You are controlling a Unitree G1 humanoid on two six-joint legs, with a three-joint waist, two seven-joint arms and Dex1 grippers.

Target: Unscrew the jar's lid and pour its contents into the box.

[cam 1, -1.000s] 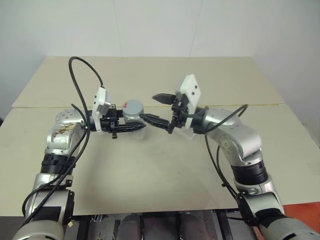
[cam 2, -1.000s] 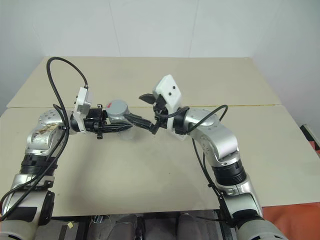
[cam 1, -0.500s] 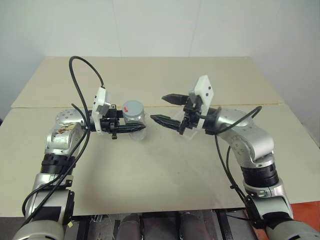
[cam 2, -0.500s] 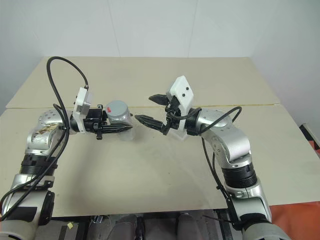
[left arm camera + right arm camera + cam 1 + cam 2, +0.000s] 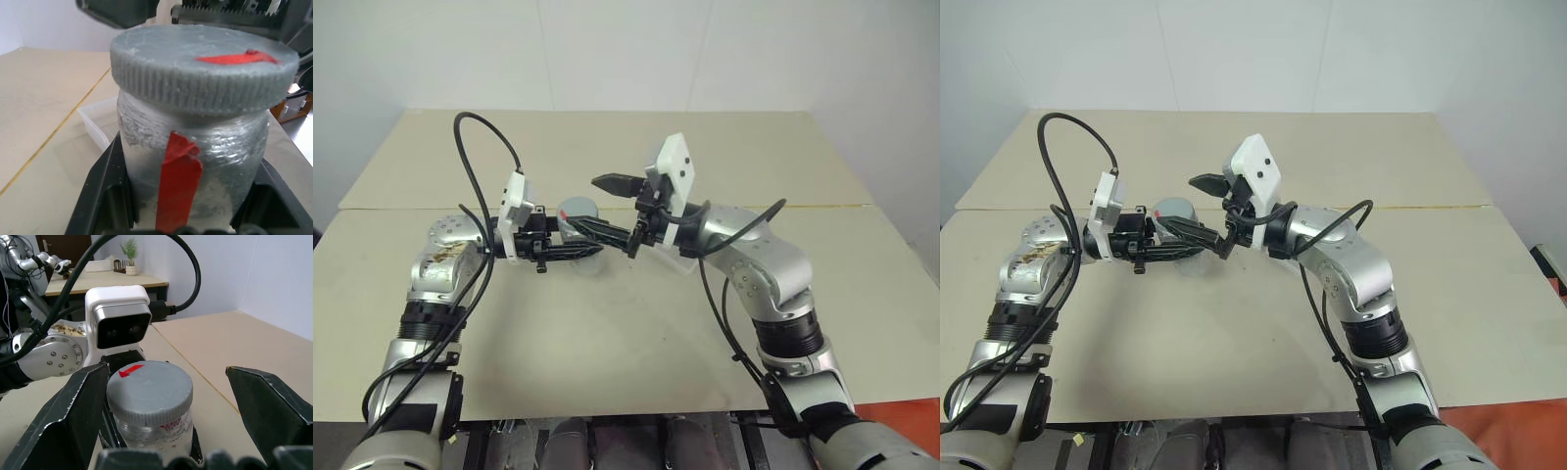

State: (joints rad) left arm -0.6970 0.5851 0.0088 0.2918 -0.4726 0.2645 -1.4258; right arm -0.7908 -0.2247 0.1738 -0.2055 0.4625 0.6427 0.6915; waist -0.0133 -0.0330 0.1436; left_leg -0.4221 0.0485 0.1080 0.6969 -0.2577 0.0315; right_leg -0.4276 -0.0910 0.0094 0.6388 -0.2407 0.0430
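On the beige table [image 5: 607, 323] I see my left gripper [image 5: 576, 251] clamped on the jar [image 5: 193, 161], which stands upright above the tabletop with its lid [image 5: 149, 384] still on. My right gripper [image 5: 607, 206] has its jaws wide apart above and short of the lid, not touching. The clear box [image 5: 100, 122] lies on the table to the right of the jar; I can't tell what either container holds.

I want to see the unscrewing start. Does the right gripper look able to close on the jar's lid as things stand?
Not yet. The right gripper is open with its fingers still above and short of the lid, nothing between them, while the left gripper holds the jar upright below.
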